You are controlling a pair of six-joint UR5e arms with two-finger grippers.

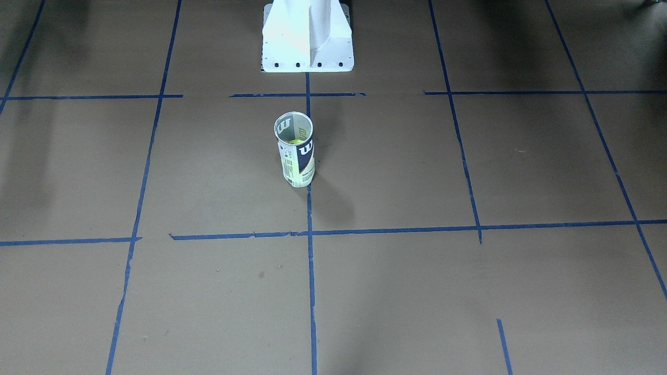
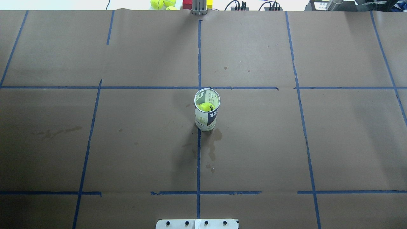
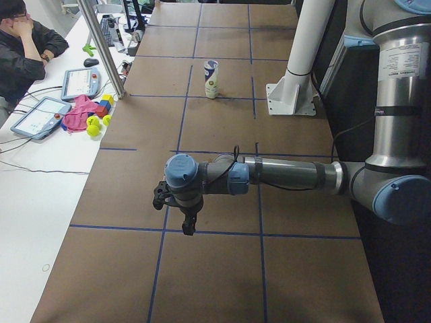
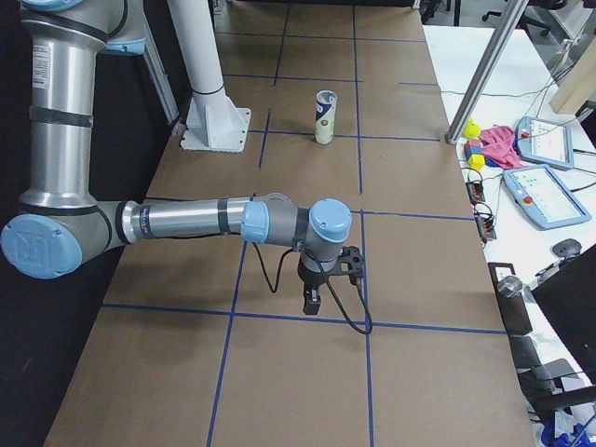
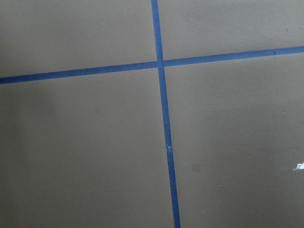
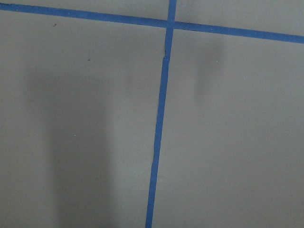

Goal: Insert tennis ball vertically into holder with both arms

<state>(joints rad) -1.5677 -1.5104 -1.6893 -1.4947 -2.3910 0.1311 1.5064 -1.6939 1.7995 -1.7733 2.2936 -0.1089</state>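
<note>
The left arm (image 3: 289,175) has its upper part upright and bends at a low elbow. Its forearm runs level out over the worktop (image 3: 222,282), and the wrist is turned so that the left tool (image 3: 189,230) points straight down, hanging above the surface. The right arm (image 4: 177,221) mirrors this pose, forearm level and right tool (image 4: 312,309) pointing down, clear of the worktop. Both tools are open.

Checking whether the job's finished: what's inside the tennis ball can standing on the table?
One yellow-green tennis ball shows through the open top of the holder. The label hides what lies beneath the ball, so whether another sits below it cannot be seen.
</note>
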